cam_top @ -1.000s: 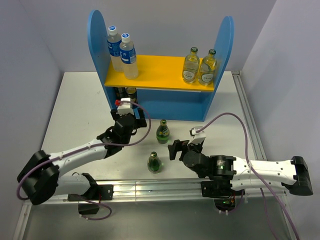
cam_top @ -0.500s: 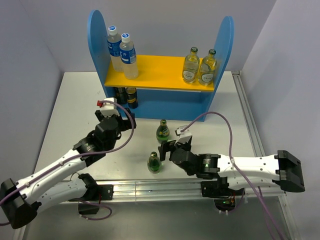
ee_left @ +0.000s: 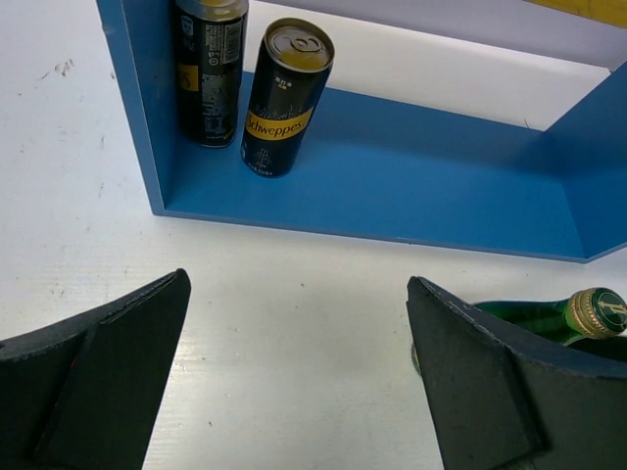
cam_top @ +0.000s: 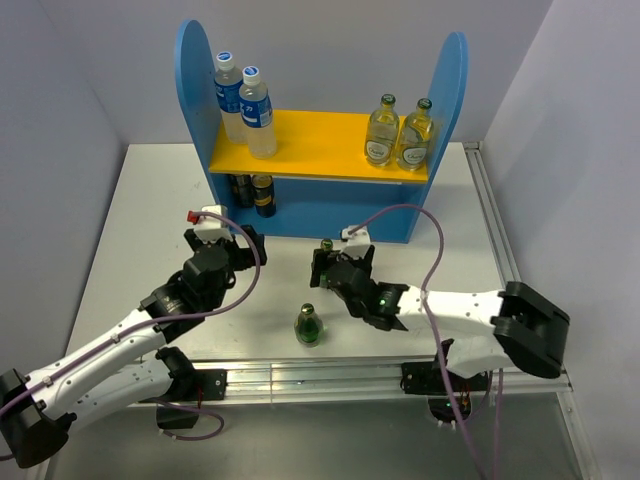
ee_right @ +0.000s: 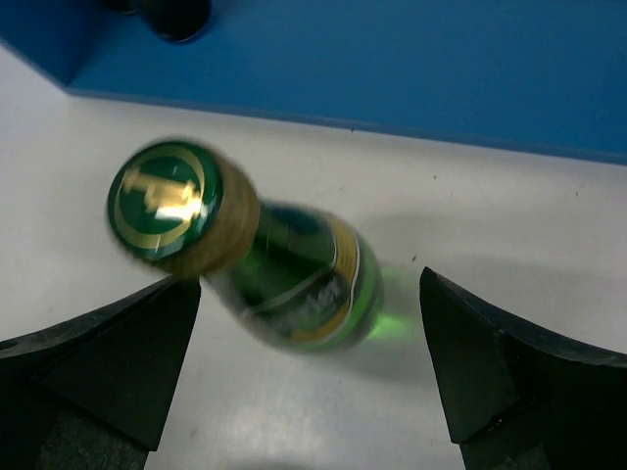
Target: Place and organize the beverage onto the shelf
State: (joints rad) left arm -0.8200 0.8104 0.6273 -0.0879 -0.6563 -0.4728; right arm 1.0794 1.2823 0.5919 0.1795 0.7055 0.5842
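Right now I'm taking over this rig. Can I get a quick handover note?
Left gripper: jaws open, empty, facing the lower level of the shelf.
Right gripper: jaws open, still short of a green bottle on the table in front of the shelf, not closed on it.
Done: water bottles and clear glass bottles, two each, on the yellow board; two dark cans below.
Left to do: shelve that bottle, then the second green bottle nearer the arm bases.
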